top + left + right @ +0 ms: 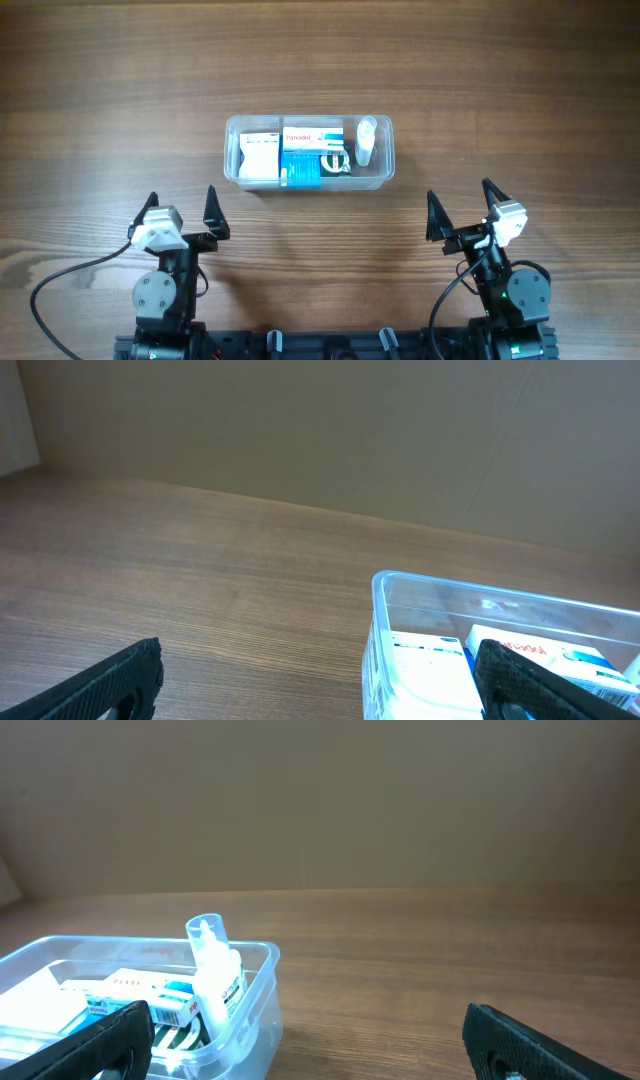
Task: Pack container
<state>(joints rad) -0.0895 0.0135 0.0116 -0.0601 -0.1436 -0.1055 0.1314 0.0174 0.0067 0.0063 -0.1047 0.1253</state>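
The clear plastic container (pixel 234 131) sits in the middle of the wooden table. Inside lie a white box (pixel 260 155), a blue and white box (pixel 303 158), a smaller box with dark print (pixel 334 160) and a small clear bottle (pixel 366 140) at the right end. The container's left corner shows in the left wrist view (pixel 385 585), its right end in the right wrist view (pixel 262 965) with the bottle (pixel 212 970) upright. My left gripper (pixel 183 207) is open and empty, nearer than the container on the left. My right gripper (pixel 463 203) is open and empty, nearer on the right.
Bare wooden table (pixel 120 90) lies all round the container. A plain brown wall (pixel 300 420) stands beyond the table's far edge. Black cables (pixel 60 280) run beside the left arm's base.
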